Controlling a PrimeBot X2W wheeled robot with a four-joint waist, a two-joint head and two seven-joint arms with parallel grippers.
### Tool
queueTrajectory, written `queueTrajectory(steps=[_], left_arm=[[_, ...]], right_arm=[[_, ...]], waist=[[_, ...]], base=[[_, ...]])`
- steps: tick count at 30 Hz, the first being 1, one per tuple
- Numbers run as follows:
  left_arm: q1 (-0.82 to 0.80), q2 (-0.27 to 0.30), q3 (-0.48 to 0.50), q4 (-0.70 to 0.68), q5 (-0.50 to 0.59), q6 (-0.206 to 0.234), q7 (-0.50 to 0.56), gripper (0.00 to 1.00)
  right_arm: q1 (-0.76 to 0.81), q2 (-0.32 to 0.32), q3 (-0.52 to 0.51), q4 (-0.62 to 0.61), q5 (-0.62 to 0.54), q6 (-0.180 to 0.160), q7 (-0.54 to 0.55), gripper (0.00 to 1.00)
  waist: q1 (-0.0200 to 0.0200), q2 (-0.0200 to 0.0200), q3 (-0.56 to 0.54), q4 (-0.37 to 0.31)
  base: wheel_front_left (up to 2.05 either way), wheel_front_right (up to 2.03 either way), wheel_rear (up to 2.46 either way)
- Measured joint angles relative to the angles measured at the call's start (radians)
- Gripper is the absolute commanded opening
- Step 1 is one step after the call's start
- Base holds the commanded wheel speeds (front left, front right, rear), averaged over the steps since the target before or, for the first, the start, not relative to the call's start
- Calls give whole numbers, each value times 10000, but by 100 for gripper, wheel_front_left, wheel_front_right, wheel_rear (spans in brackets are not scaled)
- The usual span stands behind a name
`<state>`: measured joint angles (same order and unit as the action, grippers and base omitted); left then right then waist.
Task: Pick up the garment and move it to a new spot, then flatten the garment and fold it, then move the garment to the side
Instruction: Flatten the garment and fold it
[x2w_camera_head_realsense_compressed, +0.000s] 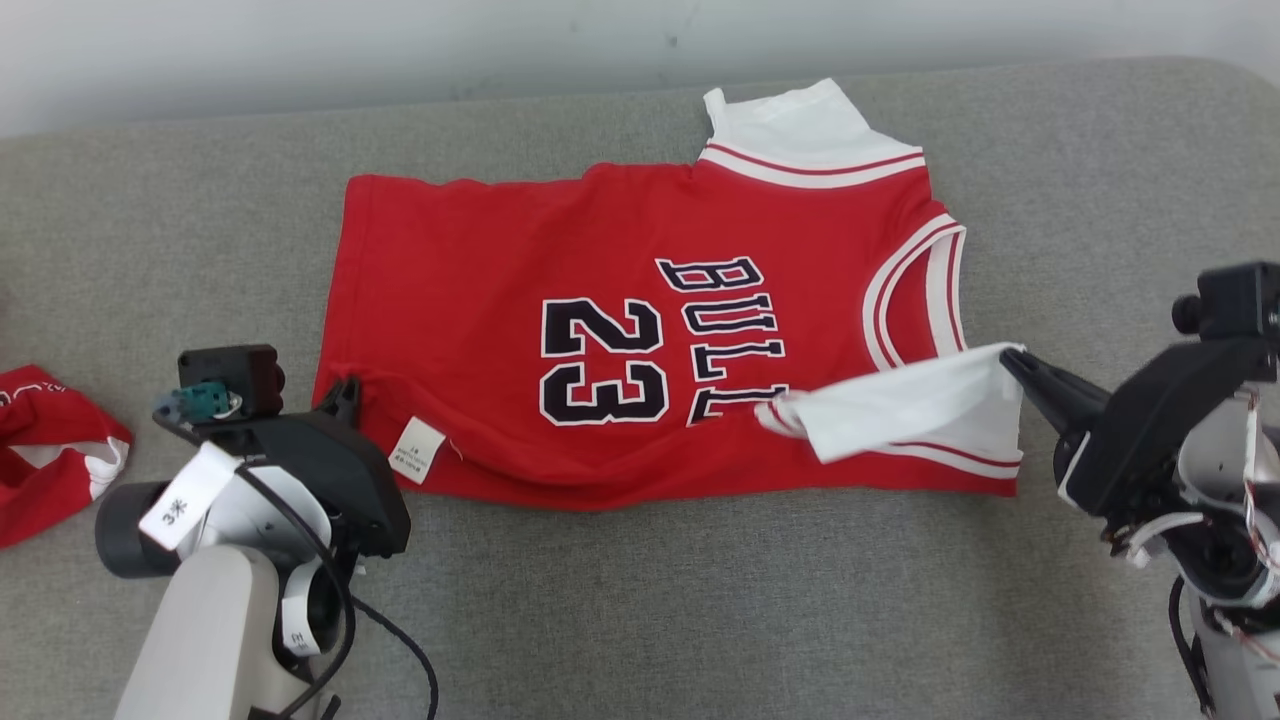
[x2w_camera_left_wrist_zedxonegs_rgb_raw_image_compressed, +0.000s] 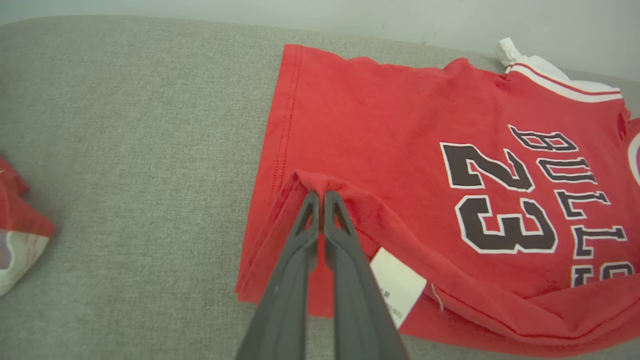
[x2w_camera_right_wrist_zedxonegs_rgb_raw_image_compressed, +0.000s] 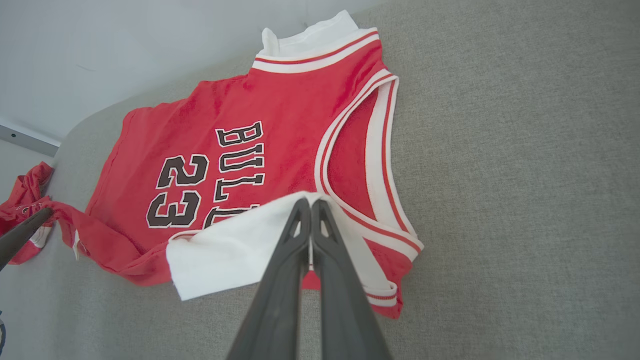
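Note:
The garment (x2w_camera_head_realsense_compressed: 620, 300) is a red short-sleeved jersey with white trim and black "23" and "BULLS" lettering, spread face up on the grey surface. My left gripper (x2w_camera_head_realsense_compressed: 345, 392) is shut on its near hem corner, pinching a raised red fold (x2w_camera_left_wrist_zedxonegs_rgb_raw_image_compressed: 320, 182) beside a white care label (x2w_camera_left_wrist_zedxonegs_rgb_raw_image_compressed: 400, 285). My right gripper (x2w_camera_head_realsense_compressed: 1012, 362) is shut on the white sleeve (x2w_camera_head_realsense_compressed: 920, 405) at the near shoulder, which it holds lifted and folded over the red front (x2w_camera_right_wrist_zedxonegs_rgb_raw_image_compressed: 235, 250). A second white sleeve (x2w_camera_head_realsense_compressed: 795, 125) lies at the far side.
Another crumpled red and white garment (x2w_camera_head_realsense_compressed: 45, 450) lies at the left edge of the grey padded table (x2w_camera_head_realsense_compressed: 700, 620). A pale wall (x2w_camera_head_realsense_compressed: 300, 50) runs behind the table's far edge. A black cable (x2w_camera_head_realsense_compressed: 410, 650) hangs from my left arm.

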<state>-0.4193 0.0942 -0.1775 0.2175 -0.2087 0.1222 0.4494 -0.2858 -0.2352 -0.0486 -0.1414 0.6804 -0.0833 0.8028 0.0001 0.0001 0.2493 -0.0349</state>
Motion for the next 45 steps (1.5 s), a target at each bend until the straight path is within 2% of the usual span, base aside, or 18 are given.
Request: queueTrajectory(steps=[20, 38, 40, 42, 43, 44, 45], left_arm=[[-1024, -263, 353, 1776, 77, 6, -136, 0], [-1503, -370, 146, 2640, 224, 8, -853, 1], [-1585, -380, 84, 2763, 234, 8, -924, 17], [-1620, -382, 59, 2796, 236, 6, -993, 45], [-1634, -378, 35, 2828, 240, 2, -1043, 81], [-1634, -382, 17, 2863, 245, -2, -1131, 100], [-1638, -387, 2, 2884, 255, -2, -1200, 100]], right_arm=[[-2374, -35, 405, 3231, 251, 485, 130, 0], [-3510, 130, 558, 4803, -255, 853, -1212, 0], [-3640, 176, 560, 4970, -259, 924, -1386, 0], [-3692, 199, 560, 5033, -263, 924, -1471, 0], [-3767, 236, 558, 5127, -272, 926, -1570, 0], [-3847, 270, 556, 5227, -290, 928, -1657, 0], [-3895, 288, 558, 5298, -301, 940, -1716, 0]], waist=[[-1, 0, 563, 555], [-1, -2, 611, 757], [-1, -2, 601, 761], [-1, -1, 596, 761], [-1, -1, 591, 760], [0, -1, 586, 759], [-1, -1, 581, 759]], base=[[0, 0, 0], [0, 0, 0], [0, 0, 0], [0, 0, 0], [0, 0, 0], [0, 0, 0], [0, 0, 0]])
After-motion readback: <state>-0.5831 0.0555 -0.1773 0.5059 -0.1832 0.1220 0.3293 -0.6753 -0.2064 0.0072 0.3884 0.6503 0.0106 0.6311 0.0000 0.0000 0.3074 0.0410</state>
